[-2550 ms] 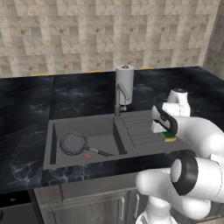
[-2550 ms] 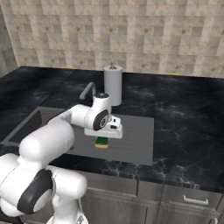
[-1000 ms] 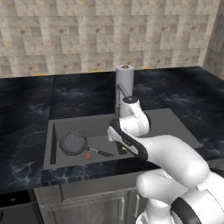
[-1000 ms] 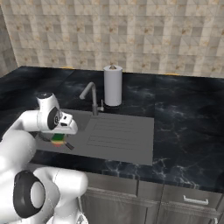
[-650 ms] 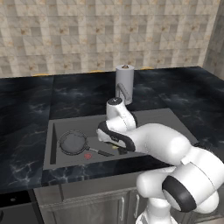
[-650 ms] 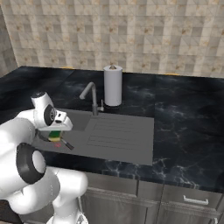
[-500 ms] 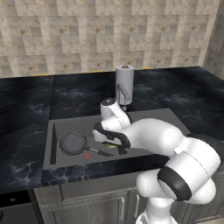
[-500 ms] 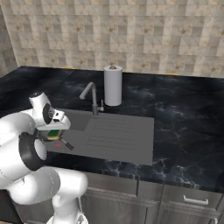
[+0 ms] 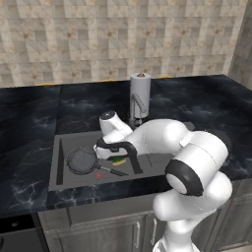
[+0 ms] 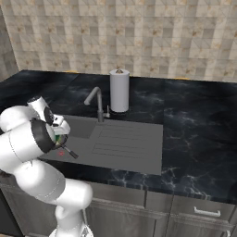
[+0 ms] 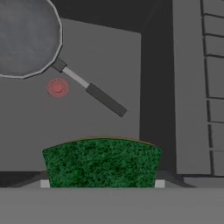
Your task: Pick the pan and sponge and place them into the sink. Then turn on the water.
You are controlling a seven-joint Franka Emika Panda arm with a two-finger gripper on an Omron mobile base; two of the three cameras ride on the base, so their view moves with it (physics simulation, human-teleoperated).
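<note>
Left base view: the pan (image 9: pixel 81 160) lies flat on the floor of the sink (image 9: pixel 58 165), handle pointing toward the drainboard side, beside the red drain spot (image 9: pixel 99 175); that part of the task reads as done. The gripper (image 9: pixel 117 158) hangs over the basin to the right of the pan, with the sponge (image 9: pixel 118 160) clamped in it, showing as a green and yellow sliver under the hand. The white arm reaches from the lower right, bends at a dark elbow joint and stretches leftward across the drainboard, the hand pointing down into the basin. No stream runs from the faucet (image 9: pixel 138 106), which stands in front of a paper towel roll (image 9: pixel 140 88). Right base view: the arm folds close to the base at the left edge, its bulk covering much of the basin; the hand sits above the basin's near side, a tip of the pan handle showing past it, and the faucet is dry. Hand view: the camera looks straight down; the sponge, green face up, is pinched between the fingers at the bottom, which are closed on it, with the pan and drain spot below on the sink floor. Judged remaining: release the sponge into the basin, then turn on the water.
</note>
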